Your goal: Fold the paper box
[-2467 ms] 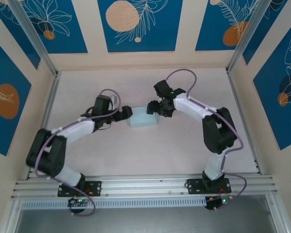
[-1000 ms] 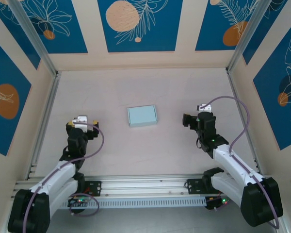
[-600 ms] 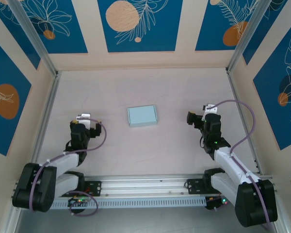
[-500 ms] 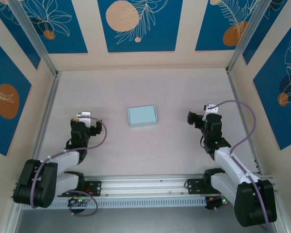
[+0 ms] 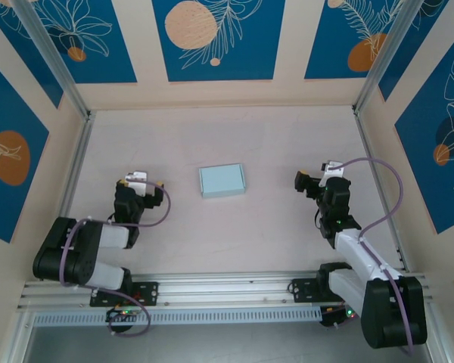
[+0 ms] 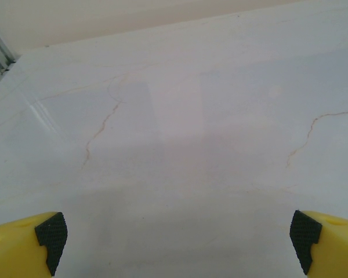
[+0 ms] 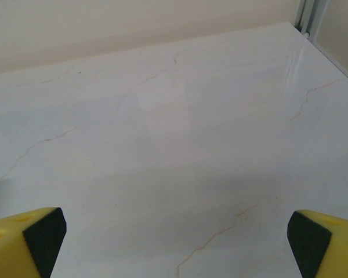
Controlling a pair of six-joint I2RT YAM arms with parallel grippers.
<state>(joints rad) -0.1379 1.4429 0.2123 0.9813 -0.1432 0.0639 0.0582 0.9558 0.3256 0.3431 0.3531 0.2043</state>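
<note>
The paper box [image 5: 222, 181] is a small pale blue closed rectangular box lying alone on the table's middle. My left gripper [image 5: 138, 184] sits drawn back at the left, well apart from the box. My right gripper [image 5: 314, 181] sits drawn back at the right, likewise apart from it. In the left wrist view the left gripper [image 6: 177, 240] is open, its yellow fingertips [image 6: 43, 240] far apart over bare table. In the right wrist view the right gripper [image 7: 177, 237] is open too, fingertips [image 7: 37, 237] wide with nothing between them.
The pale marbled table [image 5: 234, 234] is walled by beige panels with blue leaf prints [image 5: 216, 38]. Aluminium rails [image 5: 72, 174] run along both sides and the near edge [image 5: 227, 287], where the arm bases are bolted.
Both arms have pulled away from the box, folded back toward their bases, and have nearly settled. The box lies where it was left.
</note>
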